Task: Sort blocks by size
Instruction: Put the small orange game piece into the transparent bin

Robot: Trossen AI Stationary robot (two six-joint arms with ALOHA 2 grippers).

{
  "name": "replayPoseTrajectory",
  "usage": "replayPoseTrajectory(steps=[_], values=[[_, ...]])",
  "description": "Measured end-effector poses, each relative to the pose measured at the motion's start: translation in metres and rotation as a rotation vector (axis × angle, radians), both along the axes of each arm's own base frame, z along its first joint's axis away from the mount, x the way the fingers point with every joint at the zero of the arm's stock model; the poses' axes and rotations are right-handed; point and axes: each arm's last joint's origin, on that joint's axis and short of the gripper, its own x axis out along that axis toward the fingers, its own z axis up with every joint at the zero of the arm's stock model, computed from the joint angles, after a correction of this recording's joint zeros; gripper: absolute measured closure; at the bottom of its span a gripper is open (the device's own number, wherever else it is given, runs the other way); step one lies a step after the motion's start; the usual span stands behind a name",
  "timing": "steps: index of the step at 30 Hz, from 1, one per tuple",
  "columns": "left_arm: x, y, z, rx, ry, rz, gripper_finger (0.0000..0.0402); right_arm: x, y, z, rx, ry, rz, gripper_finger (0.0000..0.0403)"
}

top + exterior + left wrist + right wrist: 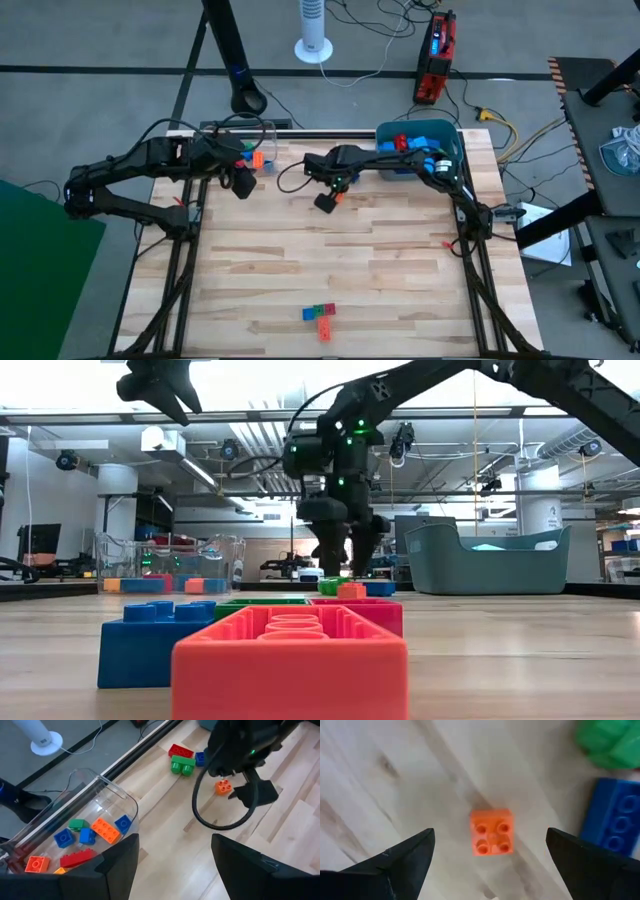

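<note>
Small orange block (491, 832), square, four studs up, lies flat on the bench (380, 270) at centre frame of the right wrist view, apart from its neighbours. A green block (612, 742) sits at upper right of that frame and a blue block (620, 820) at the right edge; neither touches the orange one.

Handling judgement: rigid moulded plastic, very light, smooth-sided, not fragile. It could skid or twist if pinched off-centre. Best hold is across two opposite flat side walls, low on the body, studs left free.

Right gripper (490, 855) hangs directly over the orange block, fingers spread wide with the block in the gap between them, nothing gripped. In the high view this gripper (328, 200) is at upper centre of the frame.

Left gripper (172, 865) waits at upper left of the high view, fingers apart and empty, beside the clear box (107, 795), which already contains several small blocks in orange, blue, green and red.

Teal tub (445, 135) at upper right contains larger blocks. A cluster of blocks (320, 318) remains at lower centre.
</note>
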Motion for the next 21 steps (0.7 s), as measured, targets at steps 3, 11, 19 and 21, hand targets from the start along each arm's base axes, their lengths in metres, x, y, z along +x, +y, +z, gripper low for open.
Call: replayPoseTrajectory(steps=[3, 11, 19, 21], values=[[0.000, 0.000, 0.000, 0.001, -0.005, 0.000, 0.0166, -0.001, 0.002, -0.005, 0.001, 0.011, 0.030, 0.0030], [0.002, 0.000, 0.001, 0.004, -0.021, 0.000, 0.0166, -0.009, 0.003, -0.026, 0.005, 0.050, 0.095, 0.0057], [0.002, 0.000, 0.002, 0.006, -0.033, 0.000, 0.0166, -0.008, 0.003, -0.037, -0.004, -0.003, 0.101, 0.0138], [0.003, 0.001, 0.002, 0.007, -0.039, 0.000, 0.0166, -0.008, 0.004, -0.038, -0.006, -0.008, 0.099, 0.0166]])
